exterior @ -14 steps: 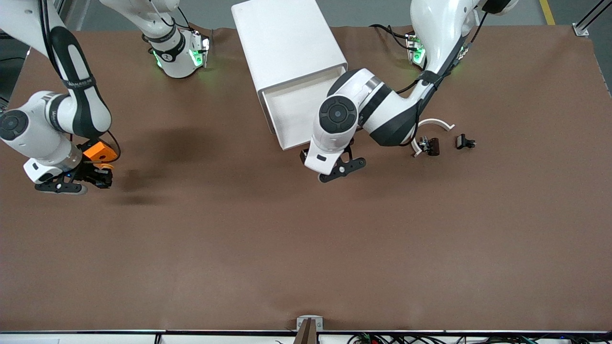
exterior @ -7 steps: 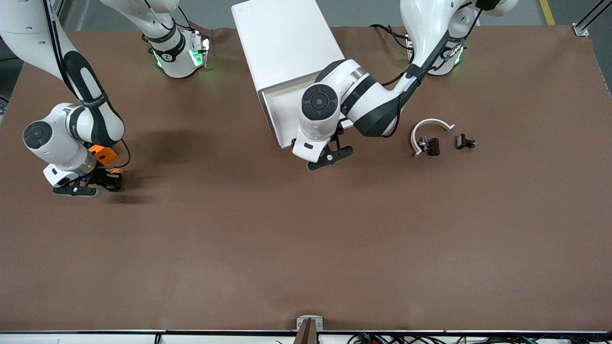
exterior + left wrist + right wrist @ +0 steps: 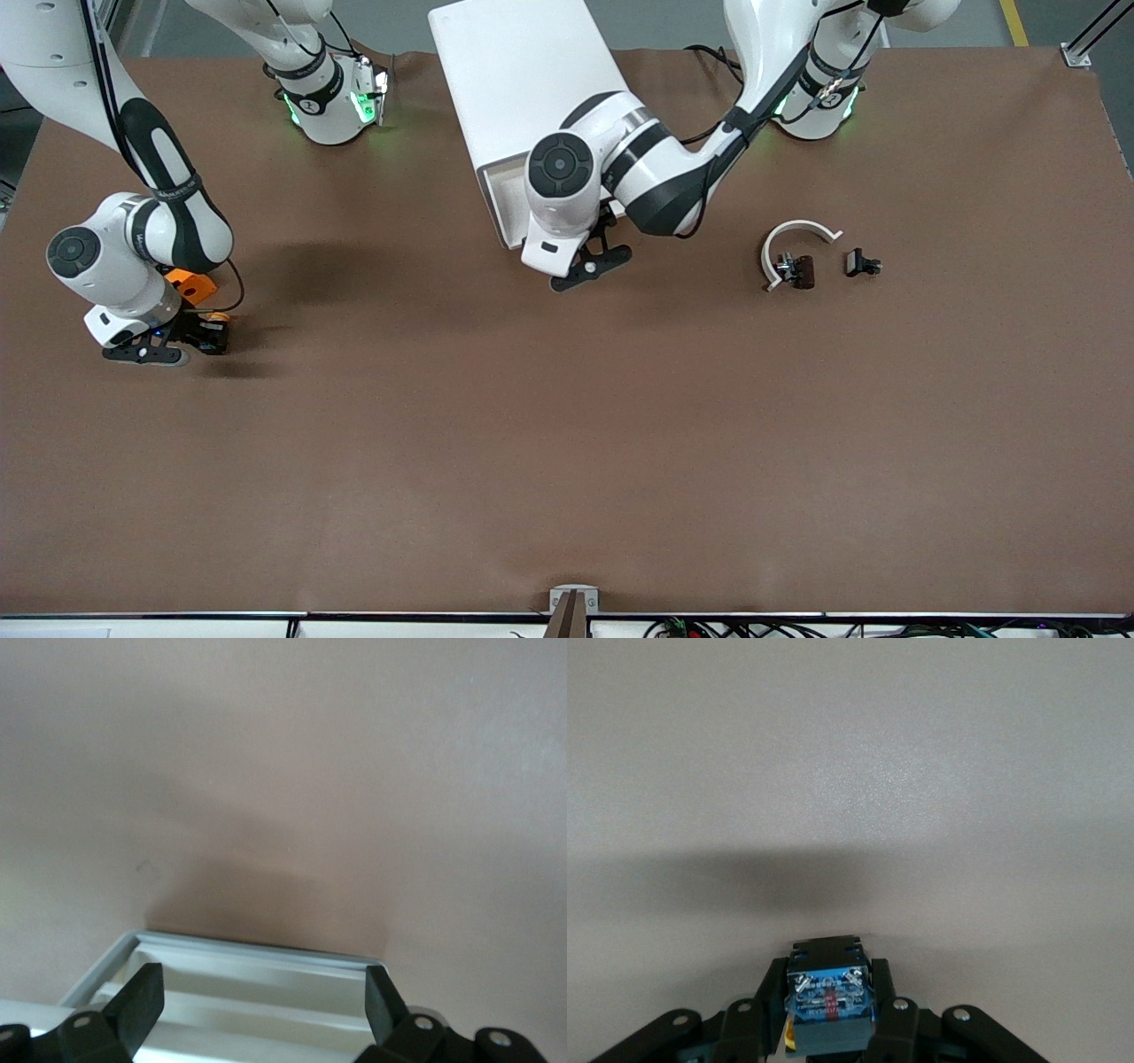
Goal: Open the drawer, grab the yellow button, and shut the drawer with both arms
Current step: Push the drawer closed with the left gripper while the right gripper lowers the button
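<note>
Over the last second the left gripper (image 3: 592,266), jaws spread wide and empty, has swung in against the drawer (image 3: 509,208) front, pushing it part of the way into the cabinet (image 3: 523,80). The right gripper (image 3: 205,337) waits low over the surface (image 3: 567,443) toward its own end, jaws pinching the button (image 3: 829,1003); the drawer is still partly open.

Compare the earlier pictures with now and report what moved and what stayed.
The left pincer, open, pushed the drawer part of the way into the cabinet. The right pincer shifted slightly, still clamping the button. The white arc and black clips stayed.
</note>
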Action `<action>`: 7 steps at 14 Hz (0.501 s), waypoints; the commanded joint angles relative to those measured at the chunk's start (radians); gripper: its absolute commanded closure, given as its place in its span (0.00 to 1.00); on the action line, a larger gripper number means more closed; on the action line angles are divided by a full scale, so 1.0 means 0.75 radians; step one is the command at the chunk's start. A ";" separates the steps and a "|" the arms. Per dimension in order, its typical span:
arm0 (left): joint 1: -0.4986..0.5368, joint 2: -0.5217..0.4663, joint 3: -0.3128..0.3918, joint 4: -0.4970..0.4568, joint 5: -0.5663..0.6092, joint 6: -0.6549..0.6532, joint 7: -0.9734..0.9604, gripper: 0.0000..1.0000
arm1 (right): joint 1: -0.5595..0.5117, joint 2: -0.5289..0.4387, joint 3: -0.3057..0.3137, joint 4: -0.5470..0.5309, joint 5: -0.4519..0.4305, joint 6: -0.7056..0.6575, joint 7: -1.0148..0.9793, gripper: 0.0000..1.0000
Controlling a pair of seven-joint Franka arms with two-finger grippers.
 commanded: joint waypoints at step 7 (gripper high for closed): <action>-0.025 -0.008 -0.113 -0.037 -0.043 0.009 -0.175 0.00 | -0.005 -0.014 0.034 0.010 -0.010 -0.007 -0.019 0.00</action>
